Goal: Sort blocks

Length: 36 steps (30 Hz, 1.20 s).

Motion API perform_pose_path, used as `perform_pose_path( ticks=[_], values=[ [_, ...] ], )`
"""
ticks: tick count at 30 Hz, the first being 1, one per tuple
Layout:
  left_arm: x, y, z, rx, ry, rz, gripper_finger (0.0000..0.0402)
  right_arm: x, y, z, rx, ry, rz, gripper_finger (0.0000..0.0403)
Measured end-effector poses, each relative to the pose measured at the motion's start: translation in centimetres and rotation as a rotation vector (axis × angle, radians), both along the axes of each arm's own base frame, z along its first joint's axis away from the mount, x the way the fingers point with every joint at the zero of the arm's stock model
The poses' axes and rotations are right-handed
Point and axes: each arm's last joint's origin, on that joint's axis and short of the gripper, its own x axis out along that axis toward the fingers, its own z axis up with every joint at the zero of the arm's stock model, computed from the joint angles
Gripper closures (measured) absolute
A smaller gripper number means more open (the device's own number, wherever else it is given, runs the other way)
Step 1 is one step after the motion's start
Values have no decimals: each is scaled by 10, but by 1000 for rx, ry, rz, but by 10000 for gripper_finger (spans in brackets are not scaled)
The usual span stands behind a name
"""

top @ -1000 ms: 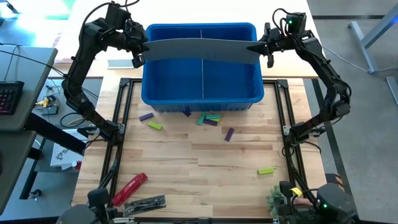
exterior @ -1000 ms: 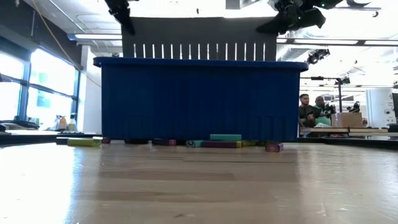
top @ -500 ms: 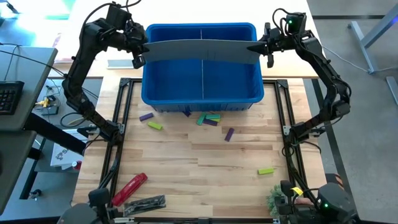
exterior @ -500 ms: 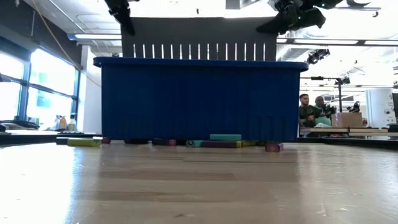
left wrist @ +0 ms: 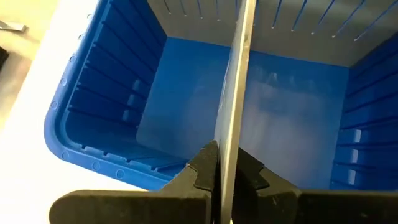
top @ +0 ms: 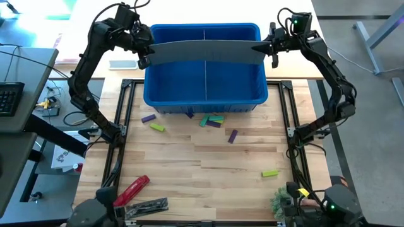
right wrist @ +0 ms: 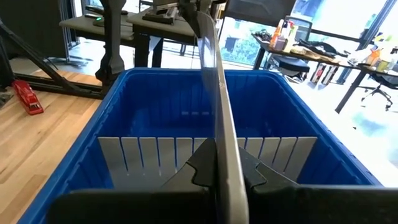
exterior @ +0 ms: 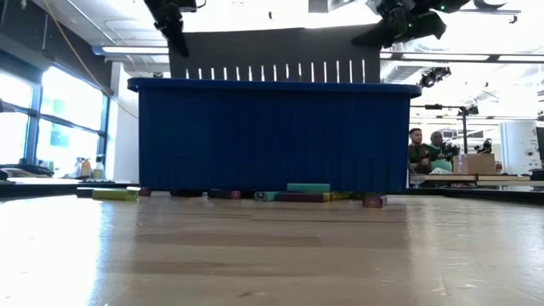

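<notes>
Divider panel (top: 205, 52) up in the air now, a long grey slotted sheet stretched across the blue bin (top: 203, 98), one end pinched in each end effector. The left end effector (top: 142, 58) is clamped shut on the panel's left end, just over the bin's left wall; the right end effector (top: 270, 50) is clamped shut on the right end, over the right wall. The left wrist view shows the sheet edge-on, running straight out from between that arm's fingers (left wrist: 205, 171) over the bin's empty floor.

The relation that matters: the panel's long axis runs left to right across the bin, crossing the fixed grey partition (top: 205, 63) that runs front to back down the middle. The panel sits above the rim, not yet seated, and bows a little between the two grips. From the low view its slotted lower edge (exterior: 272, 70) shows just over the bin's top edge.

The blocks (top: 212, 120) lie well below and in front of both arms, scattered on the worktop (top: 208, 189) just off the bin's front wall: purple, lime and teal bars in a loose cluster, with a lone lime one (top: 269, 173) farther out toward the right. Neither arm can reach for them while holding the sheet; I'd judge the panel must go straight down first, both ends together.
</notes>
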Motion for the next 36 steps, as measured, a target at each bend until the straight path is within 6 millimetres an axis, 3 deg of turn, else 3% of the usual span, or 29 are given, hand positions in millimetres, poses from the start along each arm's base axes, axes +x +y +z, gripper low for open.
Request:
perform_pose_path(
  ticks=[36],
  values=[
    [-5, -4, 6, 70, 32, 15, 401, 0, 1, 0, 10, -7, 21, 403]
  ],
)
